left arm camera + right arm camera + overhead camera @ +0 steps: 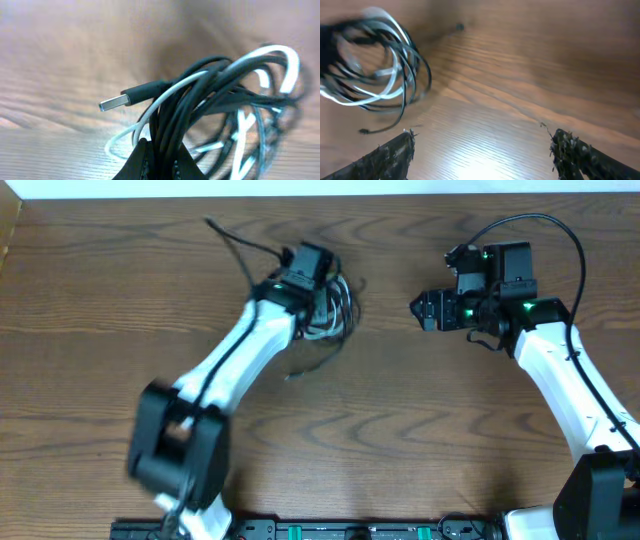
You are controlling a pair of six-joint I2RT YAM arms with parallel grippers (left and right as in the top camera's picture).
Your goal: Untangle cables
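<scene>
The cables (pixel 335 310) are a tangled bundle of black cords and one white cord at the table's upper middle. My left gripper (pixel 318 302) is shut on the bundle. The left wrist view shows several black strands pinched between my fingers (pixel 161 159), with white loops and a black USB plug (pixel 126 98) sticking out left. A loose black end hangs over the table (pixel 310 365). My right gripper (pixel 418 310) is open and empty, to the right of the bundle. In the right wrist view the bundle (pixel 375 70) is at upper left, beyond my spread fingers (pixel 482 150).
The brown wooden table (pixel 400 430) lies under everything. A thicker black wire arcs over the right arm (pixel 560 230). A thin black cord runs up-left from the left gripper (pixel 235 240).
</scene>
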